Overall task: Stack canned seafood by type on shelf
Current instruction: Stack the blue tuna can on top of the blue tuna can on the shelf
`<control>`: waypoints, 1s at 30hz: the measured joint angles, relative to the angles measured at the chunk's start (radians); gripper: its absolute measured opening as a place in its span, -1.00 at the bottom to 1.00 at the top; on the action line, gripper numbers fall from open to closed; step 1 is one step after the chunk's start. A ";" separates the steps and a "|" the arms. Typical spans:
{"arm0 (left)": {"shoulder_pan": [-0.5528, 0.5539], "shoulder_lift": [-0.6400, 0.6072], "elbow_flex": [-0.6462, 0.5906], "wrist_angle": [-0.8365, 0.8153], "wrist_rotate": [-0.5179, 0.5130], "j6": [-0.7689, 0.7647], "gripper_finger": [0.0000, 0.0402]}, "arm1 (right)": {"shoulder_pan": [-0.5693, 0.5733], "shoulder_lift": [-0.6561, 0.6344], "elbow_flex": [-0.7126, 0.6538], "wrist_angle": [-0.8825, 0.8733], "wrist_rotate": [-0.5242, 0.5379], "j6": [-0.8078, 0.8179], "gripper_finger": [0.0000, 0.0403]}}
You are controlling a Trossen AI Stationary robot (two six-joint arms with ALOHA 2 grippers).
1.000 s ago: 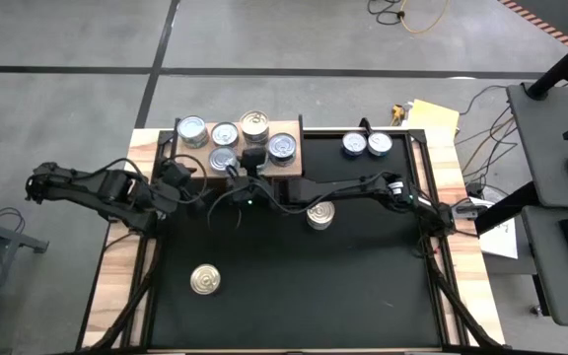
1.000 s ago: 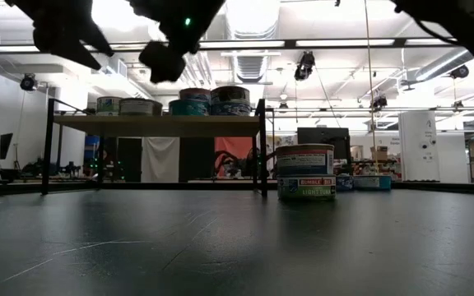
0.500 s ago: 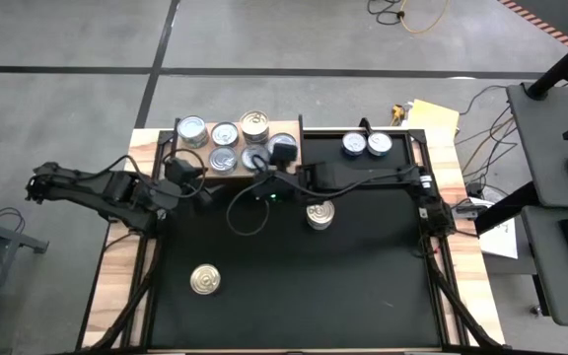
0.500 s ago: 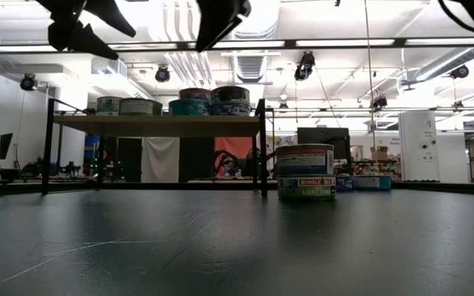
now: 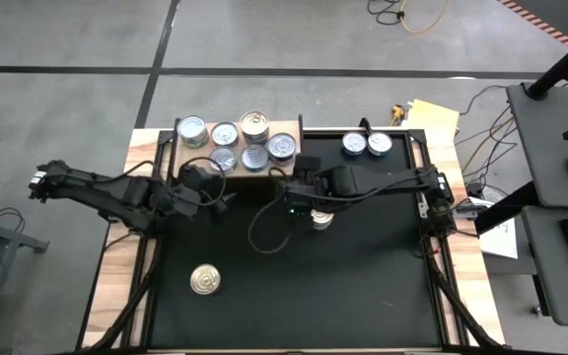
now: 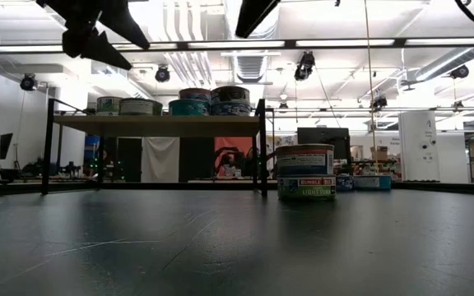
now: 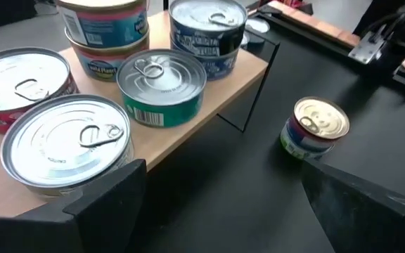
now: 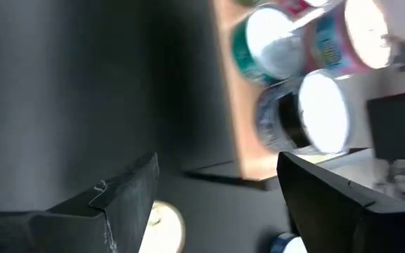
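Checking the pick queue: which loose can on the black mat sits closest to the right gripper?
The gold-topped can mid-mat, right beside the right gripper. The other gold-topped can lies far off at the front left, and the silver pair sits at the back right.

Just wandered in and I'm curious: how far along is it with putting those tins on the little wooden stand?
At least eight tins already sit on the shelf, some stacked. Both grippers are empty: left gripper, right gripper, both open. Five tins remain: a gold-topped tin, a stack of two under the right arm, and two beside the shelf.
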 joint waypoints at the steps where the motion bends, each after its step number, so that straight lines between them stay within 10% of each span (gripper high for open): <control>1: 0.000 0.009 0.000 0.000 0.000 0.000 0.80 | 0.007 -0.001 0.000 -0.011 -0.021 0.007 0.39; 12: -0.049 0.108 0.000 0.031 0.022 -0.003 0.80 | 0.078 -0.024 -0.116 -0.004 -0.162 0.019 0.31; 30: -0.106 0.225 0.000 0.216 -0.027 0.000 0.80 | 0.095 -0.439 -0.808 0.479 -0.161 0.033 0.33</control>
